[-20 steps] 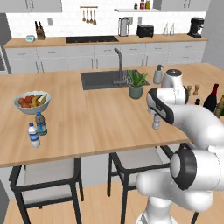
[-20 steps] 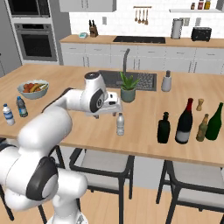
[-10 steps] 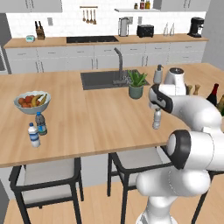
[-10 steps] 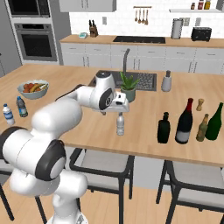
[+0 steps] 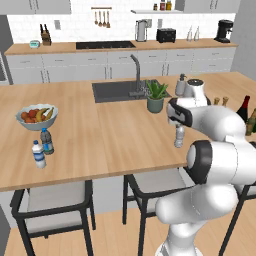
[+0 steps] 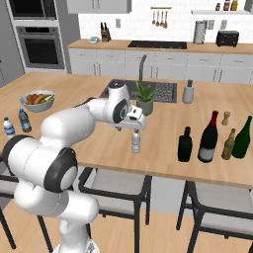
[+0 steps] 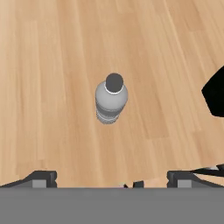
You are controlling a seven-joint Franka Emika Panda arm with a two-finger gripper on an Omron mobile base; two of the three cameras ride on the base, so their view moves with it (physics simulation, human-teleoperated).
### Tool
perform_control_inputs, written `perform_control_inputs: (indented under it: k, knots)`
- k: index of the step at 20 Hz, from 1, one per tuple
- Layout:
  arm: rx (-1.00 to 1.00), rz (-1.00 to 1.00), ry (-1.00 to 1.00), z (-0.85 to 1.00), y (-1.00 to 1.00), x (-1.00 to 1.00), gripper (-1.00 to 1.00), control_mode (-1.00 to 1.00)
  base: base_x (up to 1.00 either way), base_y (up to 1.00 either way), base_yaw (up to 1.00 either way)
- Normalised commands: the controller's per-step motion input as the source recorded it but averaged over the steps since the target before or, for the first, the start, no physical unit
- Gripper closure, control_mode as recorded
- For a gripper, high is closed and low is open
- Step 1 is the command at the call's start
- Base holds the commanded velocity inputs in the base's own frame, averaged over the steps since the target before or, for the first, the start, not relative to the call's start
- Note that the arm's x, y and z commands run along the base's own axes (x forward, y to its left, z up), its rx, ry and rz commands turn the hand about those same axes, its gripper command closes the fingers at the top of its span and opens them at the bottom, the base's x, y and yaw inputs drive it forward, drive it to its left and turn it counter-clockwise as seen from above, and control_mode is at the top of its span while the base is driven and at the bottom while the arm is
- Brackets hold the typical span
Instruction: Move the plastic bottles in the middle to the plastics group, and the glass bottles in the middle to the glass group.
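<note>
The small clear water bottle (image 7: 111,99) stands upright on the counter (image 5: 100,135), in front of the potted plant (image 6: 145,98) and toward the counter's near edge, untouched and apart from everything else. My gripper (image 6: 134,124) now sits almost straight above it, fingers (image 7: 40,178) spread wide to either side and holding nothing; in the hand view the bottle's cap sits between them, a little ahead of the tips. Over the last second my arm has shifted only a little, the hand settling more squarely over the cap, while the bottle itself has not moved. I judge that the approach is nearly lined up and the next step is to come down around the bottle's body and close. Nothing has been sorted yet. The two small bottles of the plastics group (image 5: 42,148) stand far off from the plant, just in front of the fruit bowl (image 5: 36,116), so a long carry across the counter follows. On the other side of the plant, the squat black bottle (image 6: 185,145) and the wine bottle (image 6: 208,138) wait side by side, with the olive-green bottle (image 6: 242,138) just beyond them.
</note>
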Motion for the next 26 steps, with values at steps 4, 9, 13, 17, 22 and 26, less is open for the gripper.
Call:
perform_control_inputs:
  k: [4, 9, 13, 17, 22, 26]
  knots:
    - [0.01, -0.03, -0.18, -0.42, 0.0, 0.22, -1.0, -1.0, 0.0, 0.0, 0.0]
    - [0.03, 0.0, -0.12, -0.08, -0.08, 0.03, -1.0, -1.0, 0.0, 0.0, 0.0]
    - [0.02, 0.0, -0.02, 0.0, -0.22, 0.0, -1.0, -1.0, 0.0, 0.0, 0.0]
    - [0.0, 0.0, 0.0, 0.0, -0.02, 0.2, -1.0, -1.0, 0.0, 0.0, 0.0]
    - [0.0, 0.01, 0.0, 0.0, 0.0, 0.27, -1.0, -1.0, 0.0, 0.0, 0.0]
    - [0.0, 0.0, 0.0, -0.02, -0.08, 0.03, -1.0, -1.0, 0.0, 0.0, 0.0]
